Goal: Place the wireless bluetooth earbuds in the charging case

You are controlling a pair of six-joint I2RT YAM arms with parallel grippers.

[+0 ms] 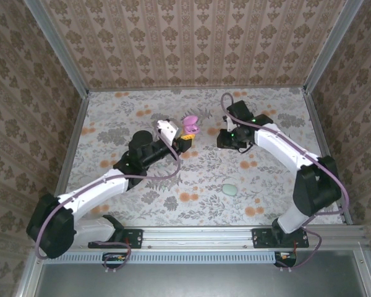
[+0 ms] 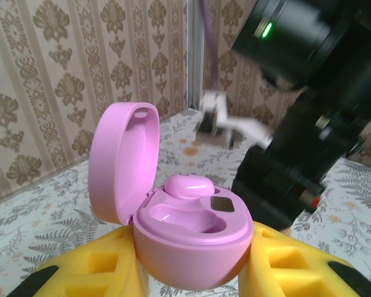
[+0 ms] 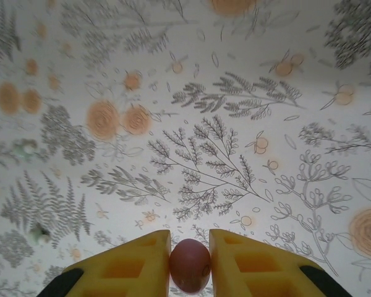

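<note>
Earbud (image 3: 190,265), pinkish-purple and rounded, is pinched between the two yellow fingers (image 3: 136,263) of the right gripper (image 3: 190,242). It is held off the floral table (image 3: 235,124), which is seen below it from the right wrist. The fingers are pressed against the bud on both sides.

A second earbud (image 2: 188,184), pink, is seated in the far socket of the charging case (image 2: 191,238). The nearer socket (image 2: 182,221) is seen as a smooth open hollow. The case is pink and pebble-shaped, and its lid (image 2: 120,161) is swung up and back on the left side. The body of the case is clamped between the yellow fingers (image 2: 93,272) of the left gripper (image 2: 195,260) – one finger is pressed to each side.

From above, the case (image 1: 190,127) is held up near the middle of the table (image 1: 198,179). The left gripper (image 1: 184,142) is seen just below it, and the right gripper (image 1: 226,139) is placed just to its right, apart from it. From the left wrist, the right arm (image 2: 297,154) is seen as a dark, blurred mass close behind the case.

A pale green pebble-shaped case (image 1: 229,189) is laid flat on the table, nearer the arm bases and well apart from both grippers.
</note>
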